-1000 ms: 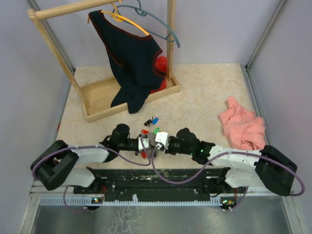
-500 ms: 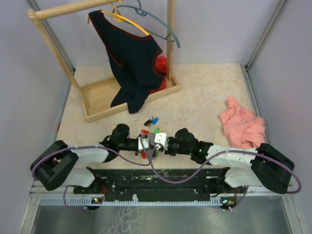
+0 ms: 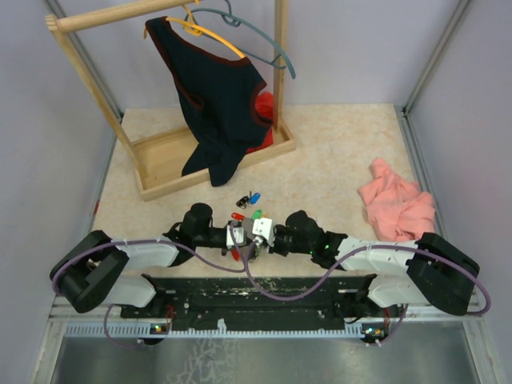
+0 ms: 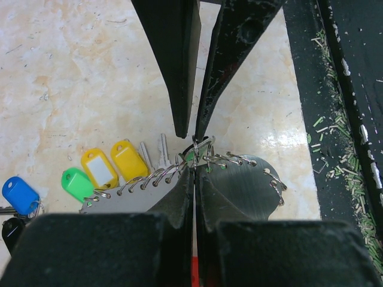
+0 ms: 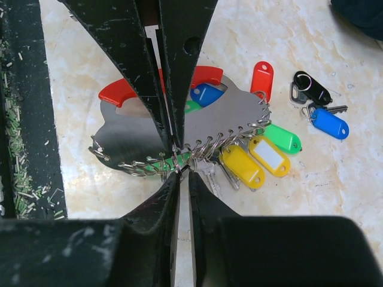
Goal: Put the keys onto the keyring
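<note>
Keyring [image 5: 227,116] — between meeting tips | left claw [image 4: 194,176] pinches it | right claw [image 5: 181,176] is closing on it

no writing, number or brand mark can be read in any view. the yellow plastic key tag with a white paper insert [image 4: 100,169] shows a blank label in both wrist views. the other coloured plastic key tags [image 5: 328,121] bear no readable marks. in the top view, everything is too small to show any print.
</note>
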